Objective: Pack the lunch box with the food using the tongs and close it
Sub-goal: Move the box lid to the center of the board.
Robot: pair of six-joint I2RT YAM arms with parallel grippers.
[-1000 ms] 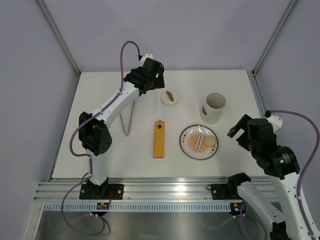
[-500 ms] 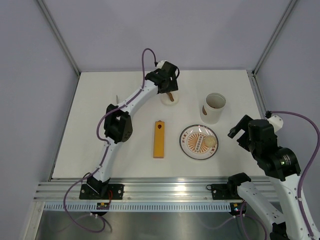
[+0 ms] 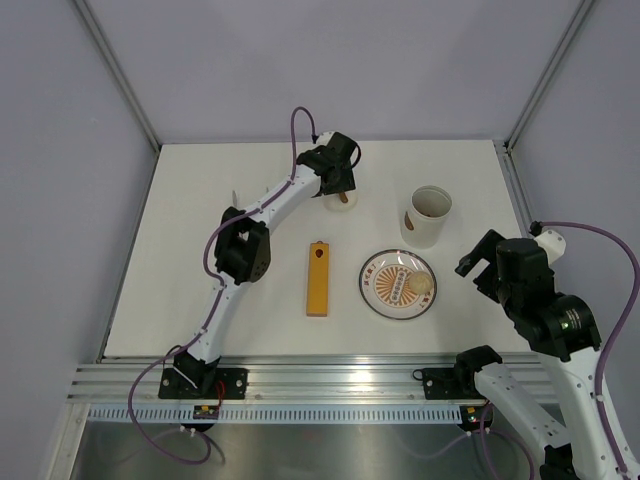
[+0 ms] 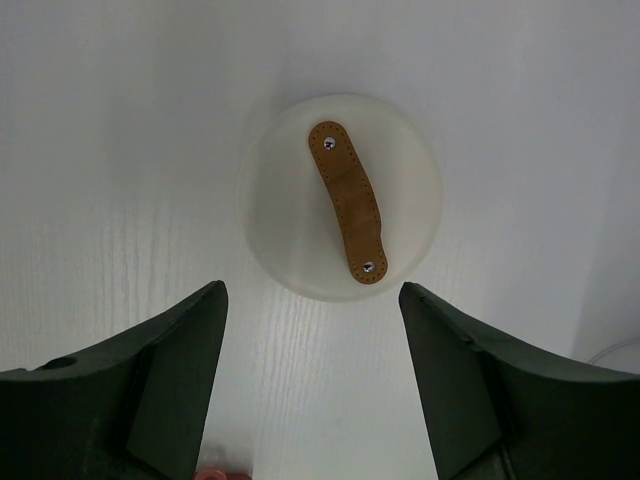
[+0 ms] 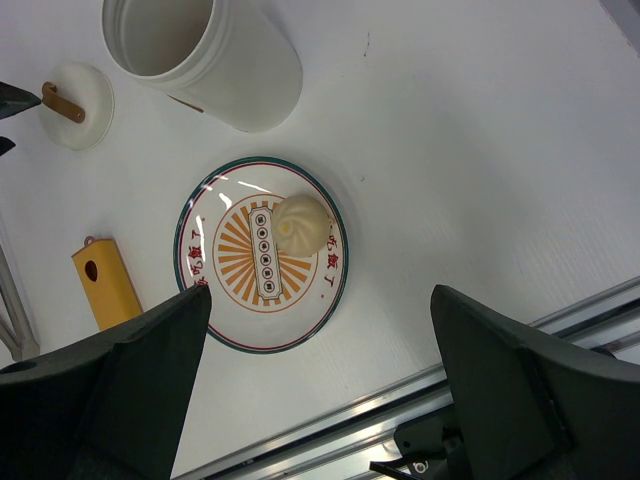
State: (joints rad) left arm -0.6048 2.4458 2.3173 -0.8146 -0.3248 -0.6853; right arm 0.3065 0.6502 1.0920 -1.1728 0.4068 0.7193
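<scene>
Left gripper hangs over the lid at 12 o'clock on the table. Its jaws stand open and empty, with the lid's near edge level with the fingertips. The brown strap runs across the lid from 11 to 5 o'clock in the wrist view. Right gripper is open, holds nothing, and sits off the table's 3 o'clock edge. The lunch box stands upright and uncovered at 2 o'clock, and no food shows in the visible part of its inside. One pale bun lies on the plate at 4 o'clock. The tongs lie untouched at 9 o'clock, largely hidden under the left arm in the top view. Assessment: the step in hand appears to be taking up the lid, though packing is not done. Recommended: advance until the strap's raised middle lies between the fingers, turn the wrist so the jaws cross the strap squarely, and close on the strap rather than the thin rim. Lift straight up so the lid does not skid.
</scene>
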